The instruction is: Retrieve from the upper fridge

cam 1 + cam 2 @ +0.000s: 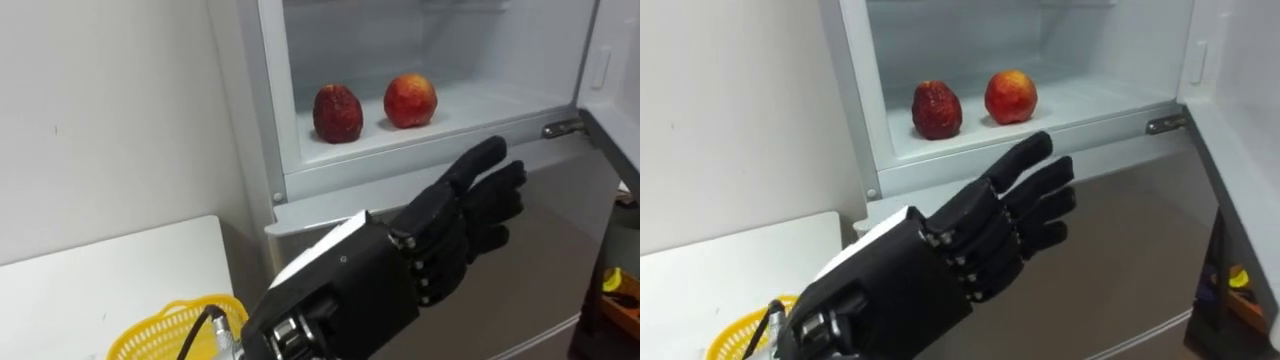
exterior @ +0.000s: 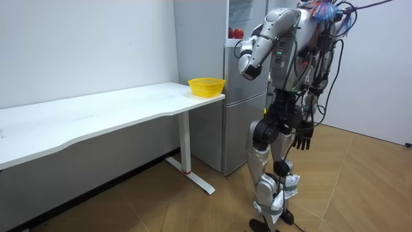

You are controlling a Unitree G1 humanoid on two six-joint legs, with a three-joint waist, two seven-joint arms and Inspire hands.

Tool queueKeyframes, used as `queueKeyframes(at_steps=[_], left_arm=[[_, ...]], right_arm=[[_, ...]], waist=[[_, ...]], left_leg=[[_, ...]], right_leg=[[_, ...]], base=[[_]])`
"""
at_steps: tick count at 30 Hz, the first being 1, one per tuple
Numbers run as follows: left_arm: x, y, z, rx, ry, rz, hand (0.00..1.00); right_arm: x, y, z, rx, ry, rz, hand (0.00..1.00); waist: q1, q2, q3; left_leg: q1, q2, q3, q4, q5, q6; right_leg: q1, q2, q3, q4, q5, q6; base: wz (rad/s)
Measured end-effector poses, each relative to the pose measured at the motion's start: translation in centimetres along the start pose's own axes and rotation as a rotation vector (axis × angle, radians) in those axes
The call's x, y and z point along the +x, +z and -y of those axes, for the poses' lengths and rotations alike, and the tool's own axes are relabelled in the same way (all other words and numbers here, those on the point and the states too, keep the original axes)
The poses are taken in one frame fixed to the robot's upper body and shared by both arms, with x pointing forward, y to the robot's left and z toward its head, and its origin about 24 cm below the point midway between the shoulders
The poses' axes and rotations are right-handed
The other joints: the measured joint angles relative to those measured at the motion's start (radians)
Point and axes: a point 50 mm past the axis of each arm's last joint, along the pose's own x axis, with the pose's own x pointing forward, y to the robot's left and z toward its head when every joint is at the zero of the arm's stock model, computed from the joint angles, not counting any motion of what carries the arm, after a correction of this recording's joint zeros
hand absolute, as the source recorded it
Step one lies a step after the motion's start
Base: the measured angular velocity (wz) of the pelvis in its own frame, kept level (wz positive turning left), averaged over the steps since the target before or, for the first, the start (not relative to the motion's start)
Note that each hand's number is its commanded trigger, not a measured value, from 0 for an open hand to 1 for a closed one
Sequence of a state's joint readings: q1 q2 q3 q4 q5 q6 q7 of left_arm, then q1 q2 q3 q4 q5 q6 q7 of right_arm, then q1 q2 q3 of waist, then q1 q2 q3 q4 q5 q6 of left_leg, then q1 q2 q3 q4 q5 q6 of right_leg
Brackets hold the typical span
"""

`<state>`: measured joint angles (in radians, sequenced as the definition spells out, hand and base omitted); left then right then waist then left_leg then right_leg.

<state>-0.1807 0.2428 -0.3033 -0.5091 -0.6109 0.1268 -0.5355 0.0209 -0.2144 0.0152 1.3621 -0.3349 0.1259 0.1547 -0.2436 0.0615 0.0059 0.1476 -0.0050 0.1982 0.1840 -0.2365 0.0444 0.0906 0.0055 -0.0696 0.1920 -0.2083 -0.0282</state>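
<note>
We are holding our left hand [image 1: 455, 215] out, fingers straight and empty, below the upper fridge shelf [image 1: 490, 100], where a dark red fruit [image 1: 338, 113] and a rounder red fruit [image 1: 410, 100] are sitting near its front edge. Our right hand [image 2: 302, 137] is hanging beside us.

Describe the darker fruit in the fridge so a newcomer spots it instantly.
Look into the open fridge compartment beside the white wall. On its shelf, the dark fruit is the left of two, nearer the wall. It is duller and deeper red than the bright fruit.
</note>
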Motion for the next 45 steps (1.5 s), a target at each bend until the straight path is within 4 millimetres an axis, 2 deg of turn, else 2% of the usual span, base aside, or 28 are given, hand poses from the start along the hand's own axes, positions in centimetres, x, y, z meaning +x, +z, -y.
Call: queueKeyframes(at_steps=[4, 6, 8, 11, 15, 18, 23, 34, 45], left_arm=[[1.2, -0.6, 0.2, -0.001, -0.047, -0.029, 0.0], [1.9, -0.7, 0.2, 0.003, -0.075, -0.034, 0.0], [2.4, -0.8, 0.4, 0.003, -0.1, -0.035, 0.0], [3.0, -0.6, 0.8, 0.007, -0.132, -0.03, 0.0], [4.3, -0.5, 0.8, 0.021, -0.178, -0.027, 0.0], [5.3, -0.5, 0.2, 0.034, -0.178, -0.04, 0.0], [6.4, -0.4, 0.4, 0.042, -0.212, -0.044, 0.0], [6.8, -0.4, 0.7, 0.031, -0.221, -0.032, 0.0], [7.3, -0.3, 0.6, 0.056, -0.198, -0.026, 0.0]], right_arm=[[0.0, 0.0, 0.2, -0.001, -0.007, 0.0, 0.0], [-0.1, 0.2, 0.5, -0.002, -0.014, 0.005, 0.0], [-0.1, 0.3, 0.6, -0.002, -0.017, 0.009, 0.0], [-0.1, 0.5, 0.9, 0.004, -0.02, 0.014, 0.0], [-0.2, 0.5, 1.3, 0.013, -0.024, 0.013, 0.0], [-0.3, 0.5, 1.8, 0.015, -0.032, 0.014, 0.0], [-0.3, 0.4, 1.8, 0.051, -0.033, 0.014, 0.0], [-0.3, 1.1, 2.1, 0.096, -0.053, 0.035, 0.0], [-0.4, 1.2, 2.2, 0.086, -0.075, 0.041, 0.0]], waist=[[-0.007, 0.003, -0.0019], [-0.031, 0.005, -0.0032], [-0.041, 0.007, -0.004], [-0.064, 0.01, -0.0049], [-0.085, 0.017, -0.0018], [-0.085, 0.031, -0.0021], [-0.087, 0.033, -0.002], [-0.112, 0.032, -0.0014], [-0.099, 0.032, -0.0013]], left_leg=[[-0.007, 0.002, 0.019, 0.005, 0.0, 0.0], [-0.002, 0.003, 0.023, 0.005, 0.0, 0.0], [0.001, 0.005, 0.045, 0.005, 0.0, 0.0], [0.004, 0.008, 0.054, 0.005, 0.0, 0.0], [0.007, 0.012, 0.069, 0.004, 0.0, 0.0], [0.0, 0.013, 0.073, 0.003, 0.0, 0.0], [0.001, 0.013, 0.076, 0.004, 0.0, 0.0], [-0.004, 0.012, 0.077, 0.003, 0.0, 0.0], [-0.015, 0.013, 0.072, 0.003, 0.0, -0.001]], right_leg=[[-0.008, 0.002, 0.014, -0.003, 0.007, 0.0], [-0.007, 0.002, 0.02, -0.003, 0.008, 0.0], [-0.008, 0.005, 0.035, -0.004, 0.009, -0.001], [-0.008, 0.009, 0.044, -0.005, 0.01, -0.003], [-0.009, 0.015, 0.059, -0.005, 0.012, -0.006], [-0.022, 0.016, 0.07, -0.004, 0.017, -0.005], [-0.026, 0.017, 0.084, -0.004, 0.018, -0.004], [-0.039, 0.02, 0.101, -0.004, 0.018, -0.005], [-0.039, 0.018, 0.088, -0.006, 0.02, -0.006]], base=[[-0.15], [-0.12], [-0.2], [-0.12], [-0.05], [-0.13], [-0.11], [-0.06], [0.03]])
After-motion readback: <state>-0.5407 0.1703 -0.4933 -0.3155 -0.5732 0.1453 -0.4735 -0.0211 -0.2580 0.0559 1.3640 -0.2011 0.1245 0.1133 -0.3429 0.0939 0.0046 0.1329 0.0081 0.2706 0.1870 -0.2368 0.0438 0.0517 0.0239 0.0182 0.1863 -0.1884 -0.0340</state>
